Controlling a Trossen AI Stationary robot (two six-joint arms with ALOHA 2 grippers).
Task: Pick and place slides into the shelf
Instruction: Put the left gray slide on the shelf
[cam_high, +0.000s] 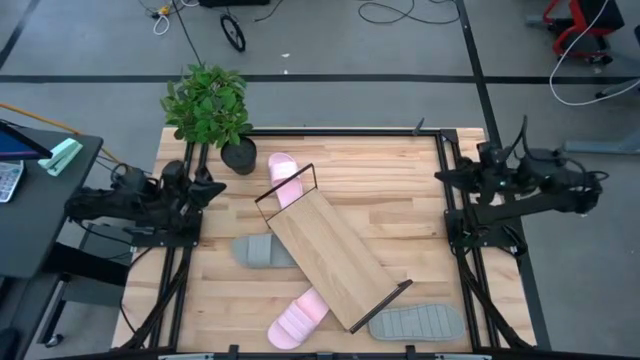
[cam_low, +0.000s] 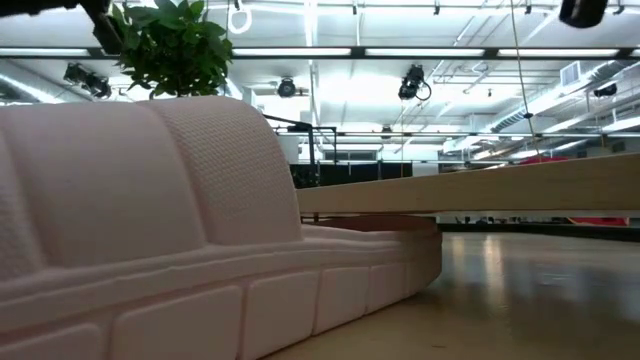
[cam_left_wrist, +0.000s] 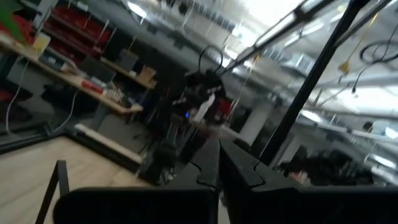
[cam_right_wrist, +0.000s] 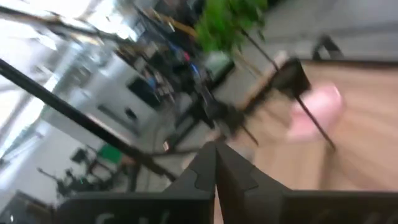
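Note:
The shelf (cam_high: 330, 255), a light-wood board with dark wire frames at its ends, lies diagonally in the middle of the table. One pink slide (cam_high: 283, 178) lies at its far end, partly under the wire frame. A grey slide (cam_high: 260, 250) pokes out from under its left edge. The second pink slide (cam_high: 298, 320) shows at the near edge, and fills the low view (cam_low: 150, 230) beside the board (cam_low: 480, 190). The second grey slide (cam_high: 417, 322) lies by the shelf's near end. My left gripper (cam_high: 210, 188) (cam_left_wrist: 218, 144) is shut at the table's left edge. My right gripper (cam_high: 445, 177) (cam_right_wrist: 215, 147) is shut at the right edge.
A potted plant (cam_high: 210, 110) stands at the far left corner of the table, close to my left gripper. Black frame rails run along the table's left and right edges (cam_high: 455, 230). Bare wood (cam_high: 400, 190) lies between the shelf and the right arm.

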